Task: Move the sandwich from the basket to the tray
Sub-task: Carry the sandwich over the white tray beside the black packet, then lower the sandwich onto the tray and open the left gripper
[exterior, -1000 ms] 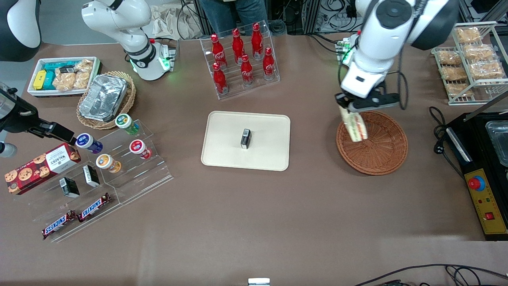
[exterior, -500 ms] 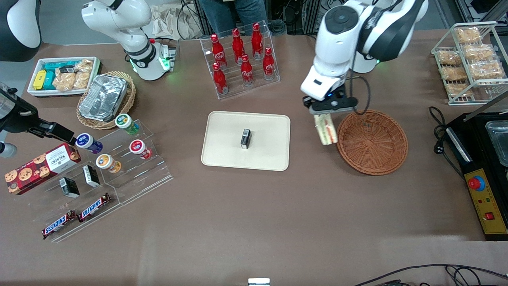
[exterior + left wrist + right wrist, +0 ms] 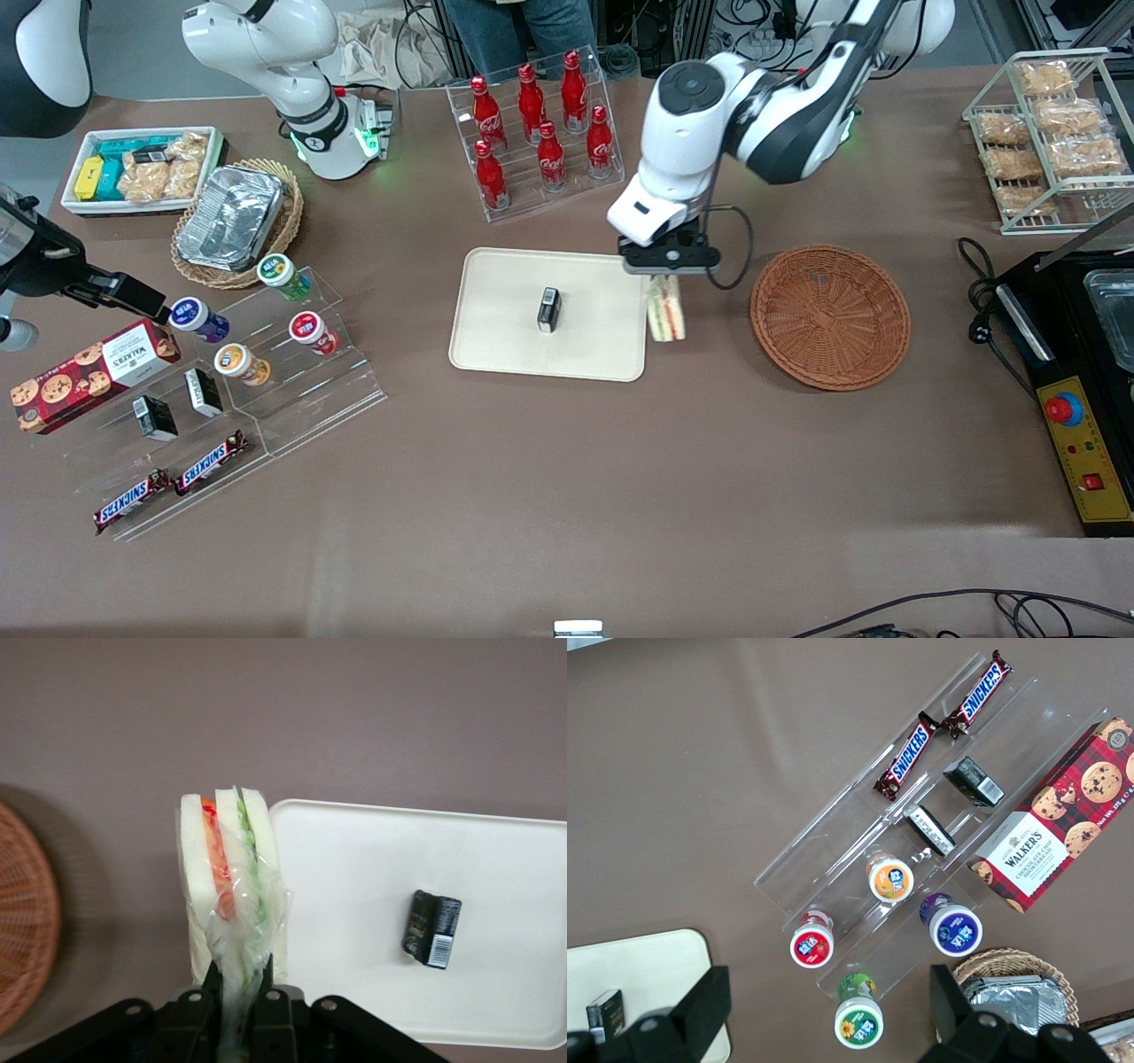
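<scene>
The sandwich (image 3: pixel 665 307), wrapped in clear film, hangs in the air from my gripper (image 3: pixel 666 275), which is shut on its wrapper end. It hovers over the tray's edge nearest the basket, between tray and basket. In the left wrist view the sandwich (image 3: pixel 230 877) shows pale bread with red, orange and green layers, pinched between the black fingers (image 3: pixel 213 979) of the gripper (image 3: pixel 237 985). The cream tray (image 3: pixel 505 346) (image 3: pixel 354 904) carries a small black box (image 3: pixel 548 309) (image 3: pixel 431 928). The reddish-brown wicker basket (image 3: pixel 830 316) (image 3: pixel 22 921) sits empty toward the working arm's end.
A clear rack of red cola bottles (image 3: pixel 538 133) stands farther from the front camera than the tray. A tan basket with a foil container (image 3: pixel 232 219), a stepped clear display of cups (image 3: pixel 266 346) and snack bars lie toward the parked arm's end. A black machine (image 3: pixel 1076 372) sits past the basket.
My gripper has carried the sandwich down from above the basket and sideways to the tray's edge. The basket is left empty.
</scene>
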Robot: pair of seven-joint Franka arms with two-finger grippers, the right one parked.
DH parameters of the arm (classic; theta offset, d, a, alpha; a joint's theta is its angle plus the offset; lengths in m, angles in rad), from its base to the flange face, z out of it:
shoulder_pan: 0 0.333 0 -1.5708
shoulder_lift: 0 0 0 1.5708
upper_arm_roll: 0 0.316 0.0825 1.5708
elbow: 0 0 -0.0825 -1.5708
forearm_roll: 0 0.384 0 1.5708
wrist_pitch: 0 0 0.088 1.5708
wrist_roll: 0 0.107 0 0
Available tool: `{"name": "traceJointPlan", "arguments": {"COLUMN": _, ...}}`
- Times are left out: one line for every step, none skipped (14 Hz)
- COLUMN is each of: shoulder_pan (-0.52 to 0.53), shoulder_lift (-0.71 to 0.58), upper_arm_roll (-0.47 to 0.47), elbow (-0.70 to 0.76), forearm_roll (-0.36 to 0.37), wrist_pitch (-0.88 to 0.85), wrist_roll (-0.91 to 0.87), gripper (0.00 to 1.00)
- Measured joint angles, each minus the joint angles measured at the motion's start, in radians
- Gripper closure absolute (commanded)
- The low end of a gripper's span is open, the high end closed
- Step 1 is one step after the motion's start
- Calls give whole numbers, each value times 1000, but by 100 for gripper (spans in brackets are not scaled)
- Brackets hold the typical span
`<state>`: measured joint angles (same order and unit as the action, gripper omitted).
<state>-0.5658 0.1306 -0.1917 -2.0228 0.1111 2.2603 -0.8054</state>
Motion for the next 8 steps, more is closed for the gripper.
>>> {"name": "traceJointPlan", "arguments": {"shoulder_pan": -6, "shoulder_lift": 27, "upper_arm_roll": 0, "elbow": 3, "forearm_roll": 0, "wrist_pitch": 22, "wrist_roll": -4, "gripper": 100}}
{"name": "traceJointPlan", "arguments": {"shoulder_pan": -11, "shoulder_lift": 54, "upper_arm_roll": 0, "elbow": 10, "forearm_roll": 1, "wrist_pitch": 41, "wrist_roll": -5, "gripper": 100}}
{"name": "traceJointPlan", "arguments": {"shoulder_pan": -17, "shoulder_lift": 80, "upper_arm_roll": 0, "elbow": 20, "forearm_roll": 2, "wrist_pitch": 59, "wrist_roll": -5, "gripper": 100}}
{"name": "traceJointPlan", "arguments": {"shoulder_pan": -23, "shoulder_lift": 106, "upper_arm_roll": 0, "elbow": 29, "forearm_roll": 4, "wrist_pitch": 78, "wrist_roll": -5, "gripper": 100}}
{"name": "traceJointPlan", "arguments": {"shoulder_pan": -27, "shoulder_lift": 128, "upper_arm_roll": 0, "elbow": 37, "forearm_roll": 9, "wrist_pitch": 100, "wrist_roll": -4, "gripper": 100}}
{"name": "traceJointPlan", "arguments": {"shoulder_pan": -29, "shoulder_lift": 148, "upper_arm_roll": 0, "elbow": 41, "forearm_roll": 22, "wrist_pitch": 124, "wrist_roll": -4, "gripper": 100}}
{"name": "traceJointPlan", "arguments": {"shoulder_pan": -30, "shoulder_lift": 165, "upper_arm_roll": 0, "elbow": 42, "forearm_roll": 34, "wrist_pitch": 146, "wrist_roll": -4, "gripper": 100}}
{"name": "traceJointPlan", "arguments": {"shoulder_pan": -30, "shoulder_lift": 181, "upper_arm_roll": 0, "elbow": 42, "forearm_roll": 42, "wrist_pitch": 163, "wrist_roll": -4, "gripper": 100}}
